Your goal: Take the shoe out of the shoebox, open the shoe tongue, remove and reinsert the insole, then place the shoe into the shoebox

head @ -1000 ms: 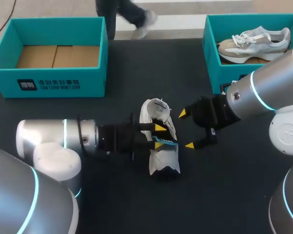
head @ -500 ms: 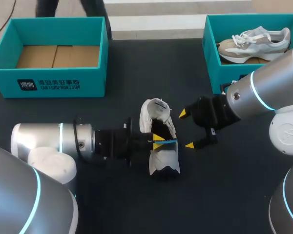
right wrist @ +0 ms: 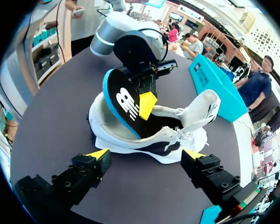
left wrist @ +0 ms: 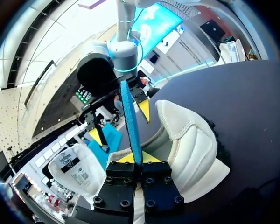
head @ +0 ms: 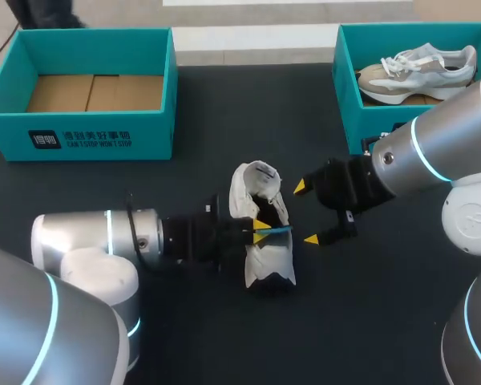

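**Shoe:** The shoe (head: 266, 241) rests on its sole near the middle of the table (head: 361, 321), between the two boxes and well apart from both. It is white with a dark trim and a dark interior. Its tongue (head: 256, 176) is lifted open at the end away from the robot.

**Insole:** The insole (right wrist: 123, 109) is black with a blue edge. It stands on edge and tilted, with its lower part inside the shoe opening and its upper part raised above the collar. In the left wrist view its blue edge (left wrist: 130, 123) runs straight out from between the fingers.

**Left gripper:** The left gripper (head: 262, 232) comes in from the left side of the shoe and sits over the opening. Its fingers are drawn narrow and clamp the insole from both faces. One yellow tip (right wrist: 147, 105) lies flat against the printed face of the insole.

**Right gripper:** The right gripper (head: 306, 213) hangs just beside the shoe on the opposite side, clear of it. Its fingers are spread wide and hold nothing. In its own view the two yellow tips flank the shoe's sidewall without contact.

**Boxes:** The left box (head: 88, 140) is teal, stands at the far left of the table and shows a cardboard (head: 92, 92) floor. The right box (head: 349, 112) is teal, stands at the far right and holds a second shoe (head: 421, 68), beige and white, lying inside it.
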You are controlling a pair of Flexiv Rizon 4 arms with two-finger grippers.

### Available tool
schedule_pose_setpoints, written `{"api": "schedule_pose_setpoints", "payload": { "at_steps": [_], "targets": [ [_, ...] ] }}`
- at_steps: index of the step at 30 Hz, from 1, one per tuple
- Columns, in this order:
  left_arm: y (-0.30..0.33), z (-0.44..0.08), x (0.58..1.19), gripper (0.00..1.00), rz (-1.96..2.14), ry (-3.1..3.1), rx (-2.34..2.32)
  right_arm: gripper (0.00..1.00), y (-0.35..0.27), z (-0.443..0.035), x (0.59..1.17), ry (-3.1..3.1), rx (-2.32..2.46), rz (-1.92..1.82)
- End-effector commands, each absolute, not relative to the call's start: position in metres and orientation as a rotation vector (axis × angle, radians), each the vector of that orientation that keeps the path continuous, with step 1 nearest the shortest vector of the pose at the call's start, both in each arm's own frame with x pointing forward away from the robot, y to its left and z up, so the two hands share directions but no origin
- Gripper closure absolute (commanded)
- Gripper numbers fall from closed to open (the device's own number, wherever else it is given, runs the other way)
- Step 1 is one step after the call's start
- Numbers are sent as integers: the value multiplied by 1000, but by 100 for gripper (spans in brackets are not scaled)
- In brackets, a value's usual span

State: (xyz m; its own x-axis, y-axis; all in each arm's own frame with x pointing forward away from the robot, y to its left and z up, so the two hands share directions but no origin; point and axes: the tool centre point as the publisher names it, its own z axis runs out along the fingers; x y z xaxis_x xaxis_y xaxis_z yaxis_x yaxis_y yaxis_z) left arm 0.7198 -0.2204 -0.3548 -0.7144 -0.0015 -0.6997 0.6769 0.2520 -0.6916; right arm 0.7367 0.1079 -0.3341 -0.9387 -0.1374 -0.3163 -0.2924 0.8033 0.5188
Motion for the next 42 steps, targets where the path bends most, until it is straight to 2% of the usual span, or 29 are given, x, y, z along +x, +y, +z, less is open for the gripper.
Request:
{"api": "schedule_pose_setpoints", "payload": {
  "at_steps": [1,2,3,13,18,20,34,40,42],
  "targets": [
    [-225,-352,719,66,-1503,1945,617,0,109,-334,736,2727,-331,846],
    [-224,-349,716,59,-1509,1938,620,0,109,-334,736,2727,-331,846],
    [-223,-346,714,58,-1513,1932,621,0,109,-334,736,2727,-331,846],
    [-207,-320,693,67,-1532,1875,631,0,109,-334,736,2727,-331,846],
    [-209,-318,687,82,-1545,1876,637,0,109,-334,736,2727,-331,846],
    [-212,-322,686,100,-1548,1881,641,0,109,-334,736,2727,-331,846],
    [-218,-353,714,100,-1526,1929,641,0,109,-334,736,2727,-331,846],
    [-218,-348,711,100,-1534,1929,626,0,109,-334,736,2727,-331,846],
    [-217,-343,706,70,-1539,1919,631,0,109,-334,736,2727,-331,846]
  ]
}}
